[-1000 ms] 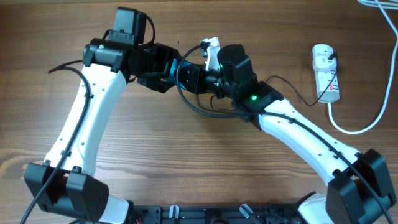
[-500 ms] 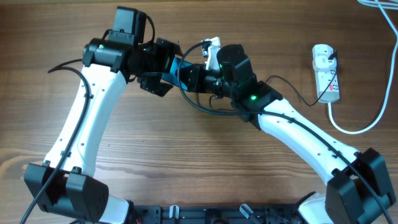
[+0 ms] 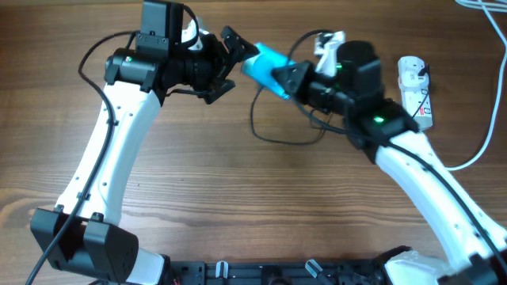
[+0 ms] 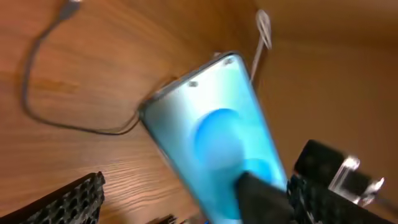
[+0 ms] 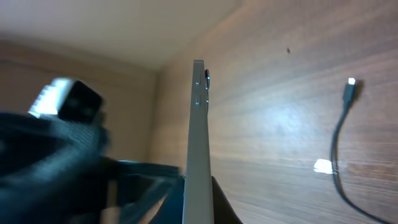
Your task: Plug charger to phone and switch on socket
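1. Turquoise screen with a lighter oval on it: the phone (image 3: 264,63) sits mid-air between the two arms, tilted, above the far half of the wooden table (image 3: 238,206).
2. In the left wrist view the phone (image 4: 211,130) fills the centre of the frame, screen toward the camera, with the wood behind it. In the right wrist view the phone (image 5: 198,137) is seen edge-on, a thin grey slab standing upright.
3. The right gripper (image 3: 291,79) is clamped on the phone's near end. Its jaws are narrow, one finger against each face.
4. The left gripper (image 3: 230,62) is spread wide at the phone's other end. The ribbed pads (image 4: 68,200) sit out at either side of the frame, with a clear gap to the phone. It holds nothing.
5. The charger (image 3: 277,138) is a thin black cable lying in a loose loop on the table, below the phone and right gripper.
6. The plug tip (image 5: 351,83) lies free on the wood, apart from the phone. It also shows at the top left of the left wrist view (image 4: 70,6).
7. The socket (image 3: 415,91) is a white block at the right of the table, just beyond the right arm, with a small red mark on it. I can't tell the switch position.
8. A thick white cable (image 3: 467,158) curves off from the socket toward the right edge.
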Controlling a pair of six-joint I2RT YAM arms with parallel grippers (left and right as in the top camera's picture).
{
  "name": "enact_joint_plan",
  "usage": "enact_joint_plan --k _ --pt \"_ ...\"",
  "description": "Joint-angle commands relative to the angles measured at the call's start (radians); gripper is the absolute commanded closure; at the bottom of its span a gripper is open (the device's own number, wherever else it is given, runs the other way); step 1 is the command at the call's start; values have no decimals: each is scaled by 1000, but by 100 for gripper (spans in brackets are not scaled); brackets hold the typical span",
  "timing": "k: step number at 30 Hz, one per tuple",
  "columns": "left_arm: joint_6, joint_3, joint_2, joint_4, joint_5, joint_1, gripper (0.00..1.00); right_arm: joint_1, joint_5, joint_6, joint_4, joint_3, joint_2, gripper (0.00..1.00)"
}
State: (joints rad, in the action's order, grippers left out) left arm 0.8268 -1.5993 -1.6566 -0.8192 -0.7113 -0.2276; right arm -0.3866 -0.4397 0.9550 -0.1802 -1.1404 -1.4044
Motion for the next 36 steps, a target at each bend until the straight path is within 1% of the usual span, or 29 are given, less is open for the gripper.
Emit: enact_joint_plan --k 1,4,6,7,8,9,10,12,14,16,18,22,25,32,36 --pt "-255 -18 26 23 -148 -4 4 26 -32 145 57 26 89 96" --pt "-274 -18 26 28 -174 -1 3 28 -33 268 207 121 97 96" --pt "-297 -18 26 65 -260 13 3 28 -47 435 474 271 97 96" --pt "-296 -18 26 85 -285 23 3 28 -44 494 607 333 95 96" --pt "-296 -18 26 103 -312 32 3 28 -17 588 786 416 89 96" --pt "-296 -18 24 123 -342 46 3 27 26 701 924 486 76 96" --pt "-295 -18 24 137 -364 55 3 23 64 779 1014 529 64 96" --pt "-287 -17 22 156 -381 69 3 10 99 827 1112 555 38 96" --pt "-264 -14 18 174 -382 79 4 -11 104 829 1206 552 8 96" --pt "-229 -2 10 201 -382 79 6 -29 125 864 1218 551 -6 96" --pt "-171 23 -3 254 -384 74 8 -73 198 938 1218 550 -22 96" --pt "-156 29 -24 271 -383 59 14 -132 337 955 1212 533 -30 96" --pt "-156 29 -25 271 -379 56 15 -138 347 929 1212 520 -30 96" --pt "-157 29 -25 270 -379 55 15 -138 346 922 1205 520 -30 96" --pt "-158 29 -25 261 -376 56 17 -137 351 922 1216 516 -30 96"
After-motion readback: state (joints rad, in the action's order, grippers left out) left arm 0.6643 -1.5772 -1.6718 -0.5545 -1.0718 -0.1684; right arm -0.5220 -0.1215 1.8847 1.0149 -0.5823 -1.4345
